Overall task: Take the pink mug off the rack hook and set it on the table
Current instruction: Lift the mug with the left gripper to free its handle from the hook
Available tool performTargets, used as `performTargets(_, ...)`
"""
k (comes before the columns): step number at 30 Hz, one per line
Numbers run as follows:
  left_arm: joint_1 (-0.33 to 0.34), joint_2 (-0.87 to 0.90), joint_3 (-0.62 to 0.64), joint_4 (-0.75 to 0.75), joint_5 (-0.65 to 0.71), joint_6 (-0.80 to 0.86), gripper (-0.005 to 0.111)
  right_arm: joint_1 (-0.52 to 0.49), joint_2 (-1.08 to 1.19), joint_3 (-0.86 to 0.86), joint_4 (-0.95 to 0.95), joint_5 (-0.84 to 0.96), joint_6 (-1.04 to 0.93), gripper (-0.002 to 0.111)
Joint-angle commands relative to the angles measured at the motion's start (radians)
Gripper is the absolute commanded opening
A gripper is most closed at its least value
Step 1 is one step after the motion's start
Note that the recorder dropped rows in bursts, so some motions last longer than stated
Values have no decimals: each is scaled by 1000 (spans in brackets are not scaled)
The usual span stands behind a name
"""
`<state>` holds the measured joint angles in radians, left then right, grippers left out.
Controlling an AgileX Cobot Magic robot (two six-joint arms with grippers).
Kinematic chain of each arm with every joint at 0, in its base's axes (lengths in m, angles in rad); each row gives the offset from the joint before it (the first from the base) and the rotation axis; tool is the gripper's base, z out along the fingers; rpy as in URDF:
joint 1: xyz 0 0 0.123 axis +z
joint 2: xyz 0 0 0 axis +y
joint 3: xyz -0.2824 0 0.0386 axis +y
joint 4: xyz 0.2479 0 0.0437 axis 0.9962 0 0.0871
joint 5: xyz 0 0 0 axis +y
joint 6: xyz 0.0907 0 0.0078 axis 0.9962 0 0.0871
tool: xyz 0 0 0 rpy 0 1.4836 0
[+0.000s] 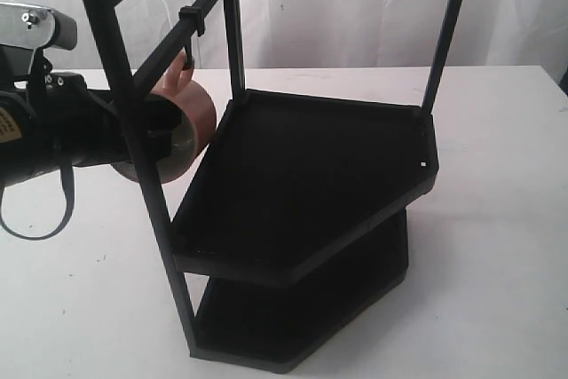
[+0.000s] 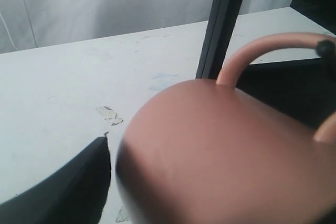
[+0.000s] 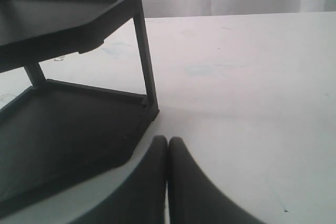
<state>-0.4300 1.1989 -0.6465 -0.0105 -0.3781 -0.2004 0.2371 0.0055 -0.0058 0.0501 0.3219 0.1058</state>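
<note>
The pink mug (image 1: 197,122) lies tilted on its side at the rack's (image 1: 311,166) left front post, its cream inside facing my left arm. Its loop handle (image 1: 177,71) is threaded on the thin black hook (image 1: 187,42) hanging from a clip (image 1: 192,20) on the slanted top bar. My left gripper (image 1: 167,135) is part open at the mug's rim. In the left wrist view the mug (image 2: 226,156) fills the frame, the hook tip (image 2: 325,49) touches the handle (image 2: 262,45), and only one finger (image 2: 68,187) shows. My right gripper (image 3: 168,142) is shut and empty well above the table (image 3: 252,77).
The rack's two black shelf trays (image 1: 302,317) take up the middle of the white table (image 1: 497,246). Its lower tray corner and a post (image 3: 143,51) stand close to my right gripper. A white curtain (image 1: 355,15) hangs behind the table.
</note>
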Motion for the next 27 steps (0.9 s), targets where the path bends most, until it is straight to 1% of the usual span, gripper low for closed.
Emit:
performTargets(1, 3, -1, 8, -10, -12, 25, 67, -8, -6, 6, 2, -8, 3, 0)
performTargets(6, 3, 3, 8, -10, -10, 25, 67, -8, -6, 6, 2, -8, 3, 0)
performTargets(11, 3, 38, 8, -20, -21, 61, 67, -8, -6, 6, 2, -8, 3, 0)
performTargets(14, 3, 51, 8, -39, -34, 61, 67, -8, -6, 6, 2, -8, 3, 0)
performTargets(19, 3, 51, 8, -40, -101, 66, 67, -8, -6, 6, 2, -8, 3, 0)
performTargets(27, 3, 51, 8, -40, -108, 66, 67, -8, -6, 6, 2, -8, 3, 0)
